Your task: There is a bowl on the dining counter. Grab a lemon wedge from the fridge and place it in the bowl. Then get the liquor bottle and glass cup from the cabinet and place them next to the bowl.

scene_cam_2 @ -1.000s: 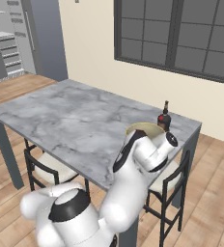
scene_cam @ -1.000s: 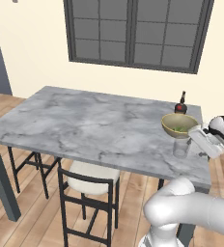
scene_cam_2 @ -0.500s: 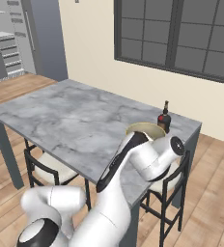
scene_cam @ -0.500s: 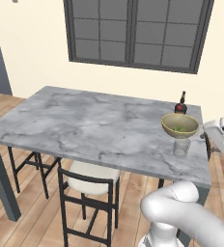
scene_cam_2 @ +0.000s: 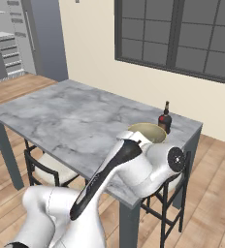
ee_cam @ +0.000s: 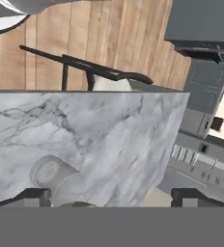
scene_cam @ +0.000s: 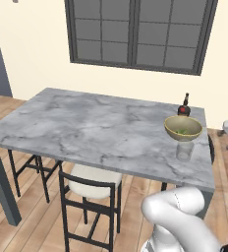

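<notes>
Bowl [scene_cam: 183,128] on counter [scene_cam: 86,128] near its far right corner, green bit inside | liquor bottle [scene_cam: 185,105] upright just behind bowl | glass cup [scene_cam: 184,150] upright just in front of bowl, near counter edge | hand [ee_cam: 111,198] to the right of cup, fingers wide apart, gripping nothing | chair [scene_cam: 89,187] tucked under counter

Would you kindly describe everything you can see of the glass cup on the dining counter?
The glass cup is a small, clear, colourless tumbler that tapers slightly and looks empty. It stands upright on the grey-veined marble dining counter, near its right edge, just in front of the olive-tan bowl; whether they touch cannot be told. In the hand view it shows low on the marble, between the open gripper's fingertips, with nothing gripping it.
</notes>
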Tool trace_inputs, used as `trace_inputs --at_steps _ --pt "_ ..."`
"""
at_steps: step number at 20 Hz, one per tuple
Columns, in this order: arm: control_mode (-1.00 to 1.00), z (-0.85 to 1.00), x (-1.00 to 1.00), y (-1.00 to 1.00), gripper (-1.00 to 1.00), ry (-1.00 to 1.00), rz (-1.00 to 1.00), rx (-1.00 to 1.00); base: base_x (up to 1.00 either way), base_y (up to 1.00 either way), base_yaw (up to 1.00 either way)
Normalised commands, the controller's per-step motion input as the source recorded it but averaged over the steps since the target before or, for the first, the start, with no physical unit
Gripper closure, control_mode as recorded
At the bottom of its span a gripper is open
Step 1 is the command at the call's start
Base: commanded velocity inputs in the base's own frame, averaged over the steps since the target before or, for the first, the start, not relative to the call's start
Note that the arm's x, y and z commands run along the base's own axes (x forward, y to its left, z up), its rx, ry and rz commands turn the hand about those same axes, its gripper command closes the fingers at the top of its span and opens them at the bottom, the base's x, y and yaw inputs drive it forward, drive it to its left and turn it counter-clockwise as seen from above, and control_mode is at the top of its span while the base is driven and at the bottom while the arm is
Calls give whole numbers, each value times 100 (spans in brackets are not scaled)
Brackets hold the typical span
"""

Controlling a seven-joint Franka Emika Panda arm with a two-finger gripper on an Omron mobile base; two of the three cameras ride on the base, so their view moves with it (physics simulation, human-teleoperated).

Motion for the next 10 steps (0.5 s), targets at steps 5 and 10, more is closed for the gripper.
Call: trace_inputs --at_steps 5,10 --pt "-100 44 -59 38 -100 0 -6 -1 0 0 0" --pt "-100 32 -46 49 -100 0 -6 -5 0 0 0"
